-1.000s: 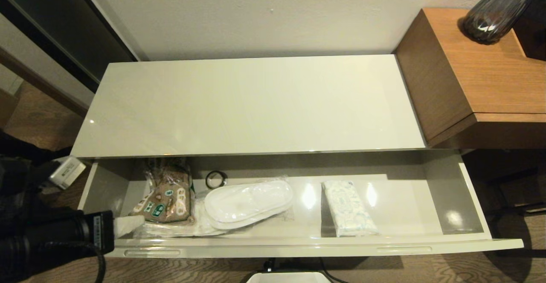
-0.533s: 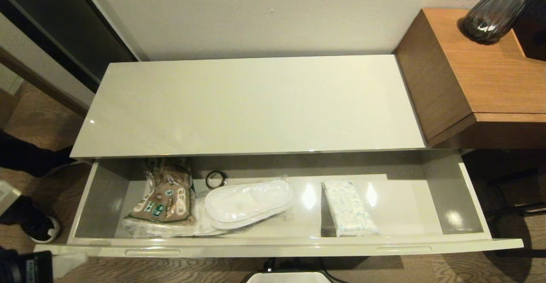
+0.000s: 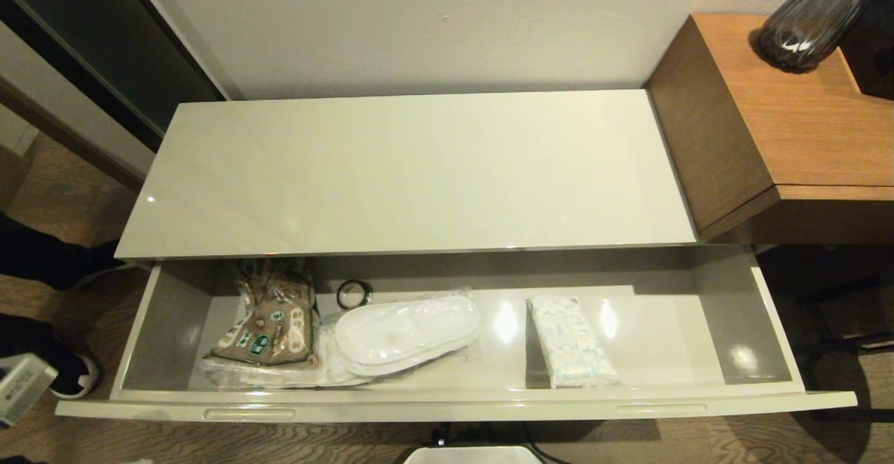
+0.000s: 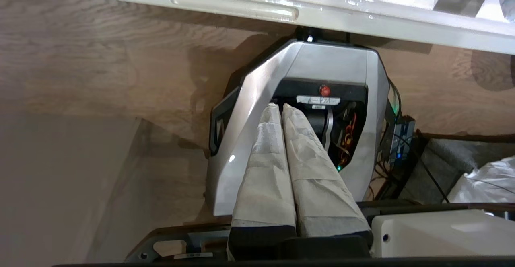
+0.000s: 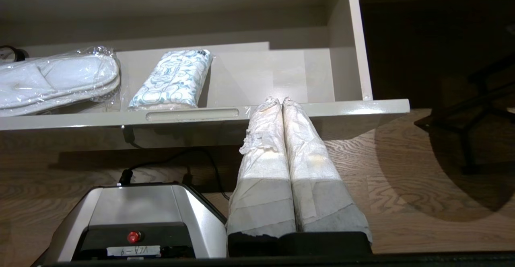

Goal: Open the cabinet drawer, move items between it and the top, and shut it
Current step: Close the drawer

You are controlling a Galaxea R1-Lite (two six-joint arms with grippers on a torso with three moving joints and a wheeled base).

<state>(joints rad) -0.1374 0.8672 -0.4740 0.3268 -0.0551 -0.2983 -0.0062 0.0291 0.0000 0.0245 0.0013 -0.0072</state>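
The cabinet drawer (image 3: 454, 405) stands pulled out below the top (image 3: 412, 170), which is bare. Inside lie the wrapped white slippers (image 3: 406, 331) near the middle and the blue-printed tissue pack (image 3: 573, 342) to their right. My left gripper (image 4: 280, 107) is shut on nothing, low in front of the drawer front (image 4: 362, 21), over my own base. Only a grey part of the left arm (image 3: 21, 387) shows in the head view. My right gripper (image 5: 280, 100) is shut and empty, just before the drawer's front edge (image 5: 342, 110), right of the tissue pack (image 5: 173, 80) and slippers (image 5: 56, 80).
A brown printed packet (image 3: 269, 317) and a small black ring (image 3: 353, 294) lie in the drawer's left part. A higher wooden surface (image 3: 803, 114) with a dark glass vase (image 3: 810, 20) stands at the right. My silver base (image 4: 305, 98) sits on the wood floor below the drawer.
My left arm has drawn back from the drawer's front left corner, down and to the left, almost out of the head view, and its gripper has shut. The drawer's contents have not moved.
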